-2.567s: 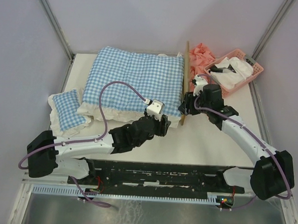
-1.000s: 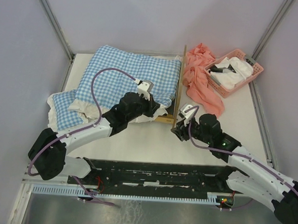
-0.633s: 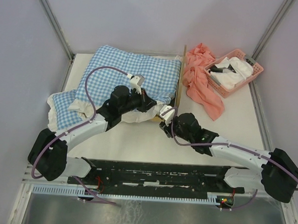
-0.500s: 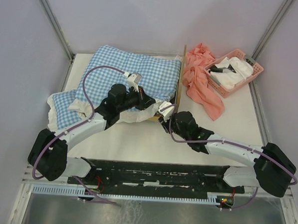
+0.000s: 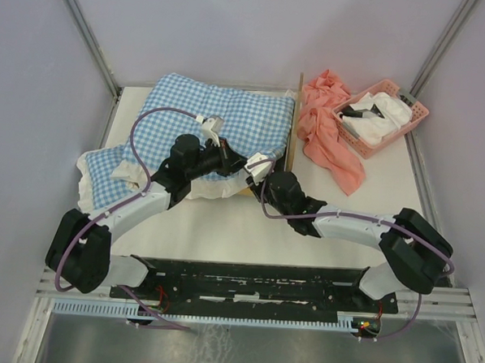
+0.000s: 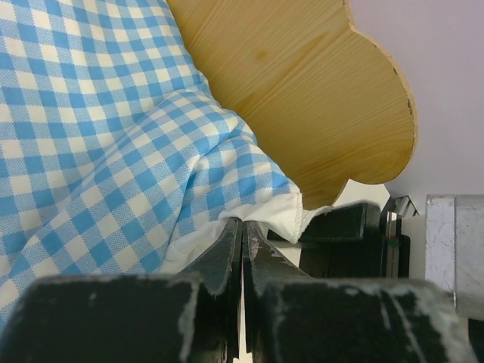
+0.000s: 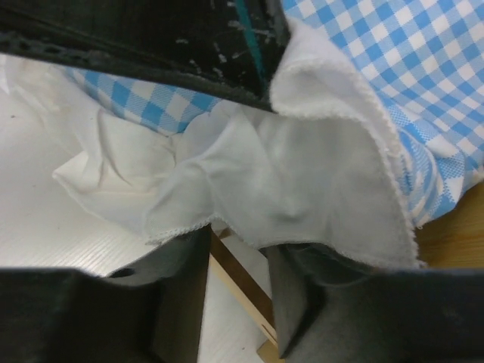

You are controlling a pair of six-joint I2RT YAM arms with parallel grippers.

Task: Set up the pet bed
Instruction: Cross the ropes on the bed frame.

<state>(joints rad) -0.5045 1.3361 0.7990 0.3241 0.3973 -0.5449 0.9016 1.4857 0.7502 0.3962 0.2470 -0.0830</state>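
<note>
With the bed (image 5: 294, 119) standing on the desk (image 5: 224, 221), headboard (image 6: 302, 98) upright on its right side and the checked cushion (image 5: 221, 115) heaped over the frame, treat this as a tuck-in job at the near right corner. Hold firm with the left pincer (image 6: 243, 227), which looks clenched on the cushion's white frill (image 7: 287, 174). Allow no slack, and avoid tugging hard enough to drag the light frame. Bring in the right pincer (image 7: 240, 246), released and half spread just under the loose frill, with the side rail (image 7: 242, 291) showing through its gap. Take fabric only, never the rail. Pinch deep, past the thin hem, then draw the corner down inside the rail, toward the headboard. Move both sides together to avoid bunching. Mind the crowding, with both pincers almost touching.
</note>
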